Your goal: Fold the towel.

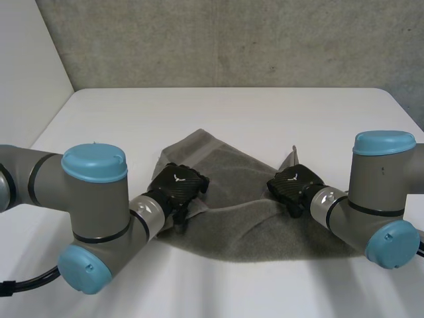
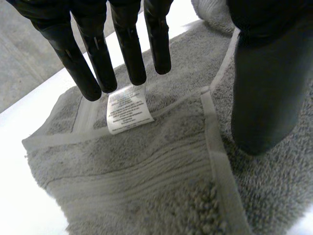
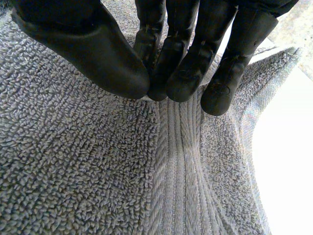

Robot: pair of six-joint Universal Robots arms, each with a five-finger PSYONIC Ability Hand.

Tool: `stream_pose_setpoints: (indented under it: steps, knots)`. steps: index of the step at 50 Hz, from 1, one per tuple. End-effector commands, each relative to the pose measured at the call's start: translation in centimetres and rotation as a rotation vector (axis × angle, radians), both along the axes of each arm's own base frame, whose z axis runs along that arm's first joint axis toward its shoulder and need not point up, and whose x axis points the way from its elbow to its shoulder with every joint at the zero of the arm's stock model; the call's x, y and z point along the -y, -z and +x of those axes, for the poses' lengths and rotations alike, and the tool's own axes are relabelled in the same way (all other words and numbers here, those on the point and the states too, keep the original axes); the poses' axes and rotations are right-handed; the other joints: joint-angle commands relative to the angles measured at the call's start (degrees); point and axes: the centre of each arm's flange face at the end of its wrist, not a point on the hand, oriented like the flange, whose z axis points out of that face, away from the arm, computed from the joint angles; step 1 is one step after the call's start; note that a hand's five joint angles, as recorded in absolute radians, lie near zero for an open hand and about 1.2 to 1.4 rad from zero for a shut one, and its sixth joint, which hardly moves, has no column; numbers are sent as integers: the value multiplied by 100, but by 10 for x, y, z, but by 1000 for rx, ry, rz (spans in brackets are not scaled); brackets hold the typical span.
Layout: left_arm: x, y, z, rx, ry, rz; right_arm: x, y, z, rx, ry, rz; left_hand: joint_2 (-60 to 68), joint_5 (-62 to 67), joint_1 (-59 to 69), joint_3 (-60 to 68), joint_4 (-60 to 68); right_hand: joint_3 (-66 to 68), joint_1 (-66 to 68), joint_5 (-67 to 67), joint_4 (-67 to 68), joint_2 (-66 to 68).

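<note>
A grey towel lies rumpled in the middle of the white table. My left hand hovers over the towel's left part. In the left wrist view its fingers are straight and the thumb stands apart, above a folded-over corner of the towel that carries a white label. My right hand is at the towel's right edge. In the right wrist view the right hand has thumb and fingers pinched together on the ribbed band of the towel, and the cloth is drawn up to them.
A grey wall stands behind the table's far edge. My left arm lies along the front left and my right arm along the front right. Bare table surrounds the towel.
</note>
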Motion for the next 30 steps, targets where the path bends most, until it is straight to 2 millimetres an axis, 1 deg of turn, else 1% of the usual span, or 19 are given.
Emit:
stream_pose_setpoints:
  steps: [1, 8, 19, 22, 28, 30]
  knots:
    - [8, 8, -7, 9, 8, -1, -1, 1, 0, -3, -1, 2, -361, -1247, -401, -317, -461, 292, 323, 267, 312, 382]
    - [15, 15, -12, 62, 32, -8, -1, 1, 0, -5, -4, 2, 58, -828, 18, 102, -42, 292, 323, 267, 312, 382]
    - [19, 17, -14, 70, 32, -23, -2, 2, -1, -7, -5, 4, 901, 15, 861, 945, 801, 292, 323, 267, 312, 382]
    - [21, 16, -15, 66, 29, -29, -2, 2, 0, -6, -6, 4, 1470, 584, 1430, 1514, 1370, 292, 323, 267, 312, 382]
    - [24, 13, -16, 59, 25, -41, -2, 2, 0, -3, -11, 5, 1826, 940, 1786, 1870, 1726, 292, 323, 267, 312, 382]
    - [26, 13, -16, 59, 16, -45, -2, 1, 0, -1, -14, 4, 2462, 1576, 2421, 2505, 2362, 292, 323, 267, 312, 382]
